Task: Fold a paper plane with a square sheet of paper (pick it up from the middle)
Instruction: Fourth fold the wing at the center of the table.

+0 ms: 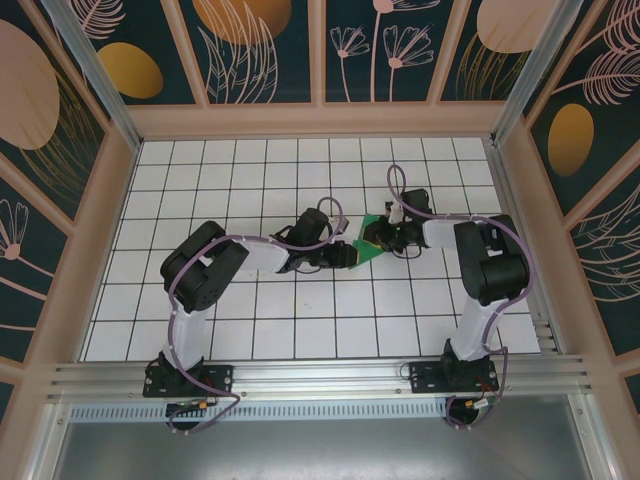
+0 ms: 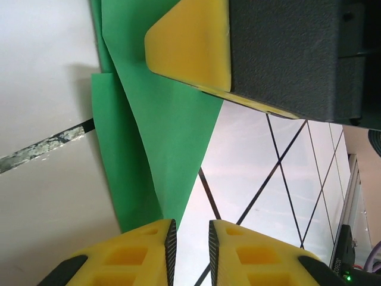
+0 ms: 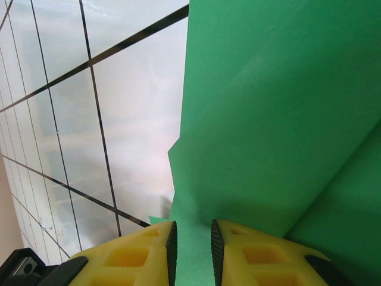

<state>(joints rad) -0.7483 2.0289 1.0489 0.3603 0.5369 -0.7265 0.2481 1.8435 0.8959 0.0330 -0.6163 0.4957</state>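
Right pincer (image 3: 191, 253) is part open at an edge of the green paper (image 3: 268, 119).

The bright green folded sheet of paper (image 1: 368, 247) sits over the white grid-lined table (image 1: 250, 330) between the two claws, just right of the left claw (image 1: 352, 256) and just left of the right claw (image 1: 384, 239). Seen from the left wrist, the sheet stretches ahead of the left claw (image 2: 190, 241). Its near corner ends at one finger (image 2: 149, 250), and the slit between the fingers is bare. The right claw's finger (image 2: 193, 42) lies on its far part. The sheet passes between the right claw's (image 3: 191, 238) fingers and spreads ahead and rightward.
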